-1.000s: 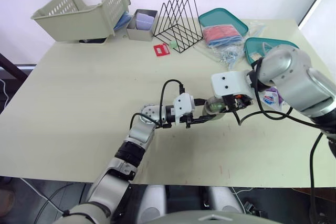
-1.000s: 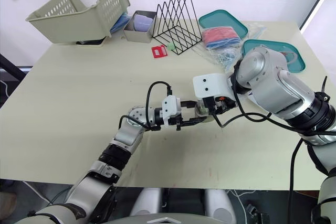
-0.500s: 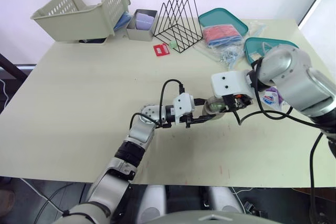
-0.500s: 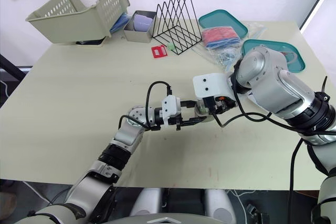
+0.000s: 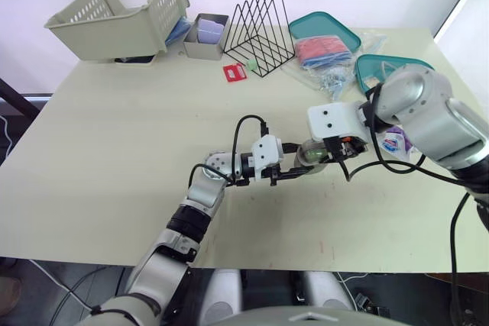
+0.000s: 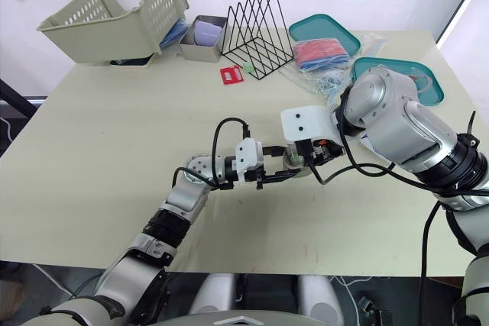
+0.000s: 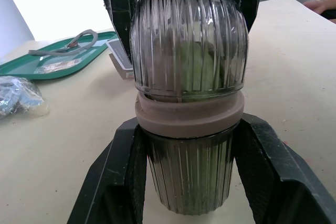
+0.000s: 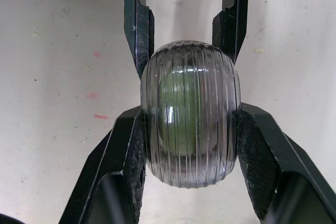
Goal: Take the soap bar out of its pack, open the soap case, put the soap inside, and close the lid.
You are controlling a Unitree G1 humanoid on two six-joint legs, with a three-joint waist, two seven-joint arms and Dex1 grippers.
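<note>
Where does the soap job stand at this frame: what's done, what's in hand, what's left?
Done: the green soap is inside the ribbed soap case, and the domed lid sits on the beige ring. In hand: the left gripper clamps the base, and the right gripper grips the lid. Left: confirm the lid is fully seated, which I cannot tell, then let go.
</note>
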